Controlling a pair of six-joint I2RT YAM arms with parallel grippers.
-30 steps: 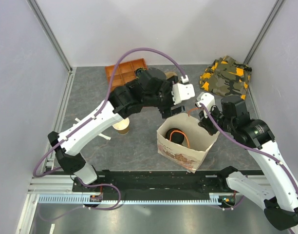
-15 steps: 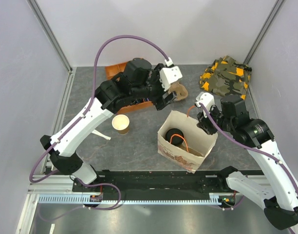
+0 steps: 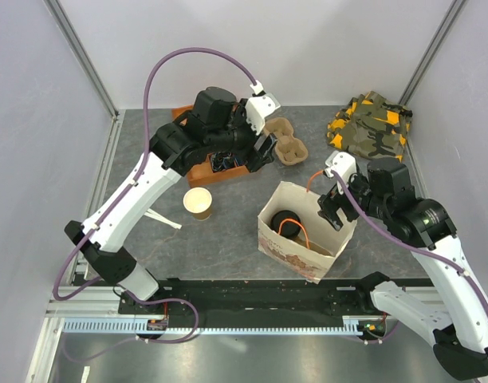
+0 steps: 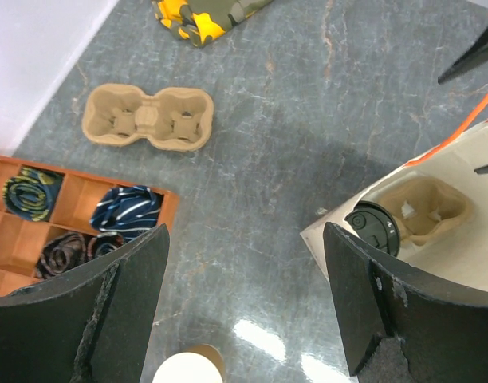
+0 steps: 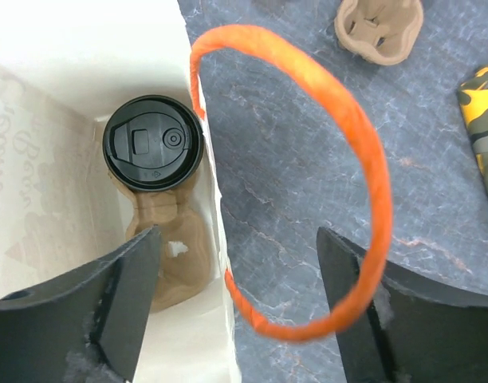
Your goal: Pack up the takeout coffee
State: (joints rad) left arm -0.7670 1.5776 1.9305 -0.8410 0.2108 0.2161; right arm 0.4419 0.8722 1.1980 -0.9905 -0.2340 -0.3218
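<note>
The takeout coffee (image 5: 152, 144), a tan cup with a black lid (image 3: 288, 222), stands in a pulp carrier (image 5: 171, 247) at the bottom of the white paper bag (image 3: 301, 247). In the left wrist view the coffee lid (image 4: 373, 228) shows just inside the bag's edge. My right gripper (image 3: 332, 209) hangs open over the bag's right rim. The bag wall and its orange handle (image 5: 371, 183) lie loose between the jaws of the right gripper (image 5: 236, 311). My left gripper (image 3: 258, 152) is open and holds nothing, up to the bag's upper left, over the table (image 4: 252, 199).
A second empty pulp carrier (image 3: 289, 148) lies behind the bag. An orange divided tray (image 4: 68, 219) with rolled ties sits under the left arm. A lidless tan cup (image 3: 198, 203) stands left of the bag. A camouflage cloth (image 3: 370, 128) lies at the back right.
My right gripper has opened and let go of the bag's handle. The left arm has drawn back from the bag's mouth towards the orange tray, uncovering the spare carrier.
</note>
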